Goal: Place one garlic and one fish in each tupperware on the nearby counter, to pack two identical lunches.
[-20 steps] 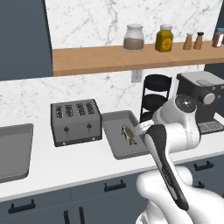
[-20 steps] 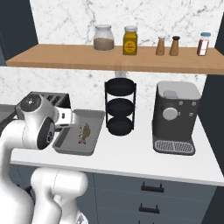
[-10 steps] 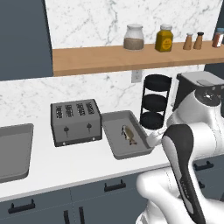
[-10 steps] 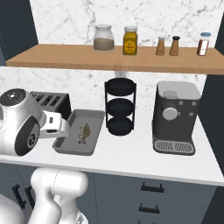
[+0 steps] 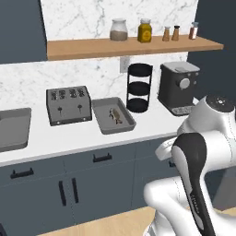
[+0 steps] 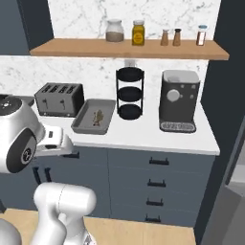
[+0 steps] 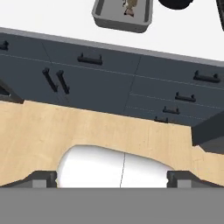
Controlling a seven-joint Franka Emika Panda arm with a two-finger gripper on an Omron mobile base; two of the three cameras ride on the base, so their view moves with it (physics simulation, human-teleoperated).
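Observation:
A grey tupperware (image 5: 105, 125) (image 6: 82, 123) (image 7: 109, 21) sits on the white counter (image 5: 152, 125) (image 6: 143, 136) (image 7: 48, 17) next to the toaster, with a small fish (image 5: 115, 115) (image 6: 98, 117) (image 7: 130, 5) lying in it. A second tupperware (image 5: 11, 133) lies at the counter's far left. Garlic is out of view. My gripper (image 7: 111, 179) is open with nothing between its fingertips (image 7: 43, 178). It hangs in front of the drawers, well short of the counter, pointing down at the wooden floor.
A grey toaster (image 5: 69, 105) (image 6: 58, 98), a black three-tier rack (image 5: 139, 87) (image 6: 130, 93) and a coffee machine (image 5: 179, 87) (image 6: 178, 100) stand on the counter. Jars line the wooden shelf (image 5: 133, 46). Dark drawers (image 7: 166, 87) with bar handles front the cabinet.
The arm has swung away from the tupperware holding the fish and down in front of the drawers. The whole picture has shifted: the camera has backed off from the counter.

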